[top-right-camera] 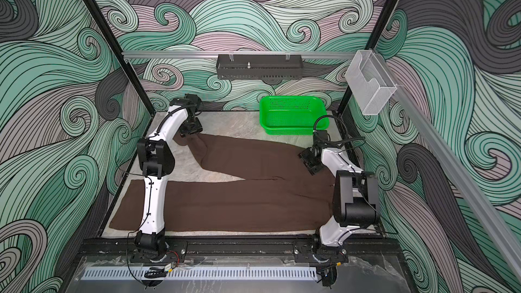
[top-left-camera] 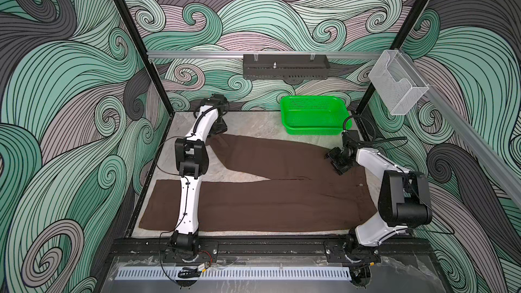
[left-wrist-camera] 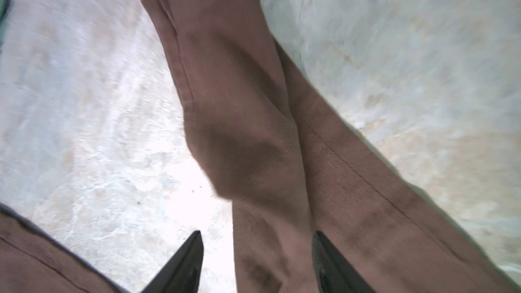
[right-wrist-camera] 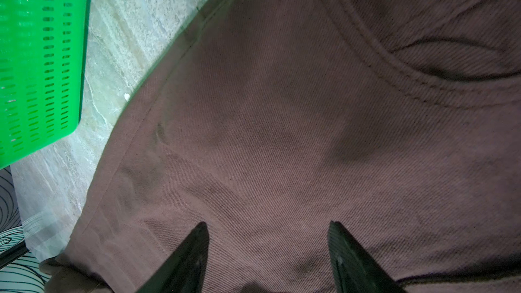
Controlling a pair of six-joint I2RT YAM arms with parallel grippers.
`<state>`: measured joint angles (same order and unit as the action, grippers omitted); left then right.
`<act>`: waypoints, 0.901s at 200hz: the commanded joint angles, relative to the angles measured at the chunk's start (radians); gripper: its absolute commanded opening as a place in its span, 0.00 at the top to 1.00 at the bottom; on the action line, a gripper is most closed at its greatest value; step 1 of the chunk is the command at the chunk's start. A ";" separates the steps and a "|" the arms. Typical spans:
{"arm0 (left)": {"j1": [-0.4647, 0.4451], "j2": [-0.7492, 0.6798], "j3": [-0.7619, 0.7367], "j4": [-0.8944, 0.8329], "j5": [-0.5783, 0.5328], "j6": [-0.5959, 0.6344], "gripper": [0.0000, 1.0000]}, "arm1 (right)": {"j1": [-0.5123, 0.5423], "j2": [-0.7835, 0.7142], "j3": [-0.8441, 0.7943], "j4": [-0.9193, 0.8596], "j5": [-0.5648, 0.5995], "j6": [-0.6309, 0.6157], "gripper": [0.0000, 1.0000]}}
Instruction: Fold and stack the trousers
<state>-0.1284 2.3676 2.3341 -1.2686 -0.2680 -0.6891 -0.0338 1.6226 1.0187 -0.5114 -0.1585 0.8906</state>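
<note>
The dark brown trousers (top-left-camera: 267, 201) (top-right-camera: 239, 204) lie spread on the table in both top views, waist to the right and both legs running left. The near leg lies flat along the front edge. The far leg angles toward the back left, and its end is bunched narrow under my left gripper (top-left-camera: 218, 129) (top-right-camera: 191, 131). In the left wrist view that gripper (left-wrist-camera: 258, 233) is open, with the creased leg (left-wrist-camera: 239, 108) lying below and between the jaws. My right gripper (top-left-camera: 337, 162) (right-wrist-camera: 267, 224) hovers open over the far hip area (right-wrist-camera: 282, 136), by a pocket seam.
A bright green perforated basket (top-left-camera: 313, 114) (top-right-camera: 293, 112) (right-wrist-camera: 36, 60) stands at the back right, close to the trousers' far edge. A dark tray (top-left-camera: 284, 67) hangs on the back rail and a clear mesh holder (top-left-camera: 397, 85) on the right rail. Bare marble table (top-left-camera: 253, 125) shows behind the far leg.
</note>
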 commanded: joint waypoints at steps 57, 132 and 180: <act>0.156 -0.160 -0.462 0.241 0.278 -0.212 0.37 | 0.002 0.003 0.007 0.000 -0.006 -0.010 0.32; 0.202 -0.183 -0.588 0.490 0.357 -0.306 0.36 | 0.009 0.023 0.013 0.011 -0.014 -0.005 0.32; 0.210 -0.225 -0.660 0.607 0.346 -0.339 0.36 | 0.009 0.031 0.023 0.010 -0.015 -0.010 0.32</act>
<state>0.0708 2.1746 1.6737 -0.7322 0.0685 -0.9920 -0.0292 1.6367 1.0203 -0.4969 -0.1658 0.8898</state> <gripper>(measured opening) 0.644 0.677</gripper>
